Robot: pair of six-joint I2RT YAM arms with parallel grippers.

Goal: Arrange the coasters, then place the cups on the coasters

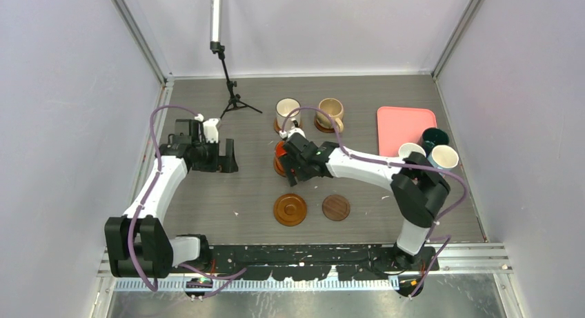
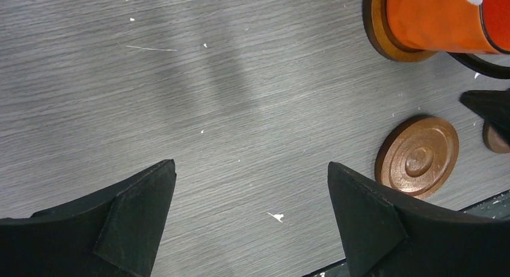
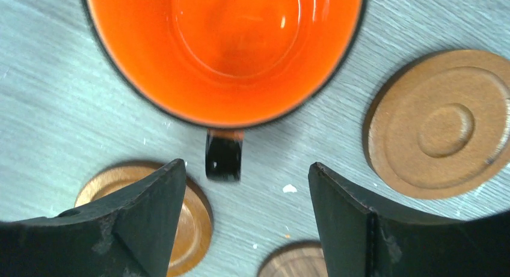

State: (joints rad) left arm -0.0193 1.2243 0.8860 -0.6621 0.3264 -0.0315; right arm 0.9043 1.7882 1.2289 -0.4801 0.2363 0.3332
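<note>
Markings check, all three views: no text, label, brand, number or sign can be read on anything.
</note>
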